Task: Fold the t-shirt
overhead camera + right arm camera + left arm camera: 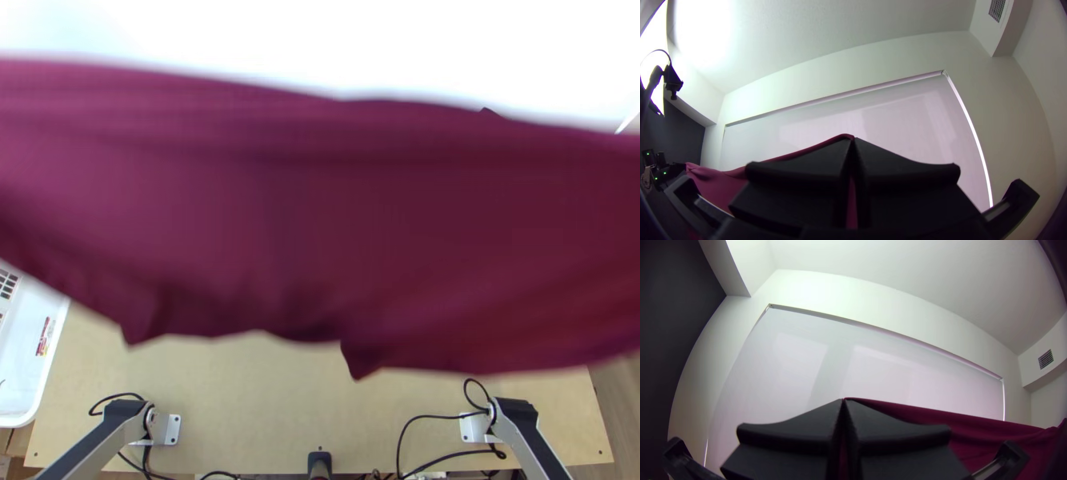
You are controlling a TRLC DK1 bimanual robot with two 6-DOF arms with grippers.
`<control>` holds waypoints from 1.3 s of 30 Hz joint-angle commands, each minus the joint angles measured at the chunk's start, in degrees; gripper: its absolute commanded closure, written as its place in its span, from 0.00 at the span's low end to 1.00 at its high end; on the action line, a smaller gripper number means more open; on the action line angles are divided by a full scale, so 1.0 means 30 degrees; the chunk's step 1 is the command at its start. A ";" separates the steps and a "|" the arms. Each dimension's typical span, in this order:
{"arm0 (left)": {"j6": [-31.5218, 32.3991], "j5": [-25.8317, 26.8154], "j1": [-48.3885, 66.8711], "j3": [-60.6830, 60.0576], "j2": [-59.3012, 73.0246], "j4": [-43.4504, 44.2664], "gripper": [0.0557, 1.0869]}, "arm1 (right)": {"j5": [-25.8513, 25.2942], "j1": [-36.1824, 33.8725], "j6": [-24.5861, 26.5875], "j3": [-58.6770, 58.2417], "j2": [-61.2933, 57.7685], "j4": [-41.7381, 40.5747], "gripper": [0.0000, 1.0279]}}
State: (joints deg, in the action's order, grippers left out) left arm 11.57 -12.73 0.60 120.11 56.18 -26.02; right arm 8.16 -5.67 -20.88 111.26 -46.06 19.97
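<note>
Dark-red cloth t-shirt [320,216] aloft, stretched between the jaws; left gripper [843,401] and right gripper [852,138] each clamped on its upper edge. Lift looks done; laying down and folding likely remain. Wrist views give the edge pinched at the jaw tips; top view, the uneven lower edge, light wooden table [240,400] beneath.

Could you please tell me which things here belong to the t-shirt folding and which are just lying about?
Folding:
- maroon t-shirt, held up
- left end effector
- right end effector, both shut on it

Lying about:
- white plastic basket
- black cables
</note>
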 commanded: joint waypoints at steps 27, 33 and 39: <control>0.0478 0.4273 -0.3013 -2.6210 -0.3991 0.4777 0.96 | -0.0407 0.1832 -0.3205 -2.3816 0.1907 -0.3433 0.97; 0.0478 0.4332 -0.3862 -2.5507 -0.0036 0.6593 0.97 | -0.0524 0.1949 -0.3380 -2.3347 -0.1726 -0.5484 0.97; 0.0537 0.4361 -0.4185 -2.3544 0.4095 0.7209 0.97 | -0.0641 0.1920 -0.3292 -2.0681 -0.6882 -0.7505 0.97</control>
State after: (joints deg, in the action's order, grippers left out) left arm 12.03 1.19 -10.50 45.41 64.29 -6.70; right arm 7.97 0.38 -30.02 43.70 -60.90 0.82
